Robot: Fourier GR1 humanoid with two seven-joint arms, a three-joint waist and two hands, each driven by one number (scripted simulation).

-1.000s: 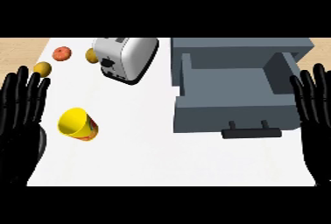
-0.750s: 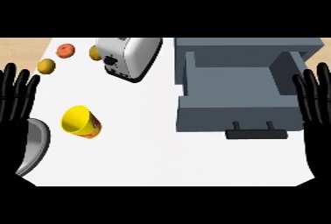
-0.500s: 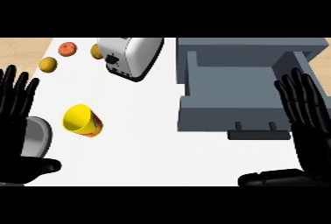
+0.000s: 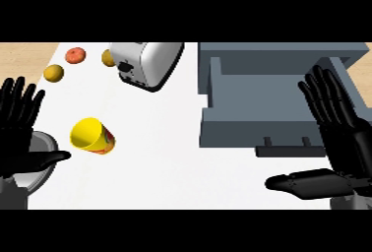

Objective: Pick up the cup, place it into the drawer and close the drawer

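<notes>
Left hand fingers straight and spread, thumb out toward the cup, not touching it; right hand also flat and spread, now over the open drawer, holding nothing. Both hands have come inward from the edges over the last second, so the reach looks underway but no grasp yet. Cup lies tipped on the white surface left of the drawer, long axis diagonal, mouth toward upper left.
</notes>
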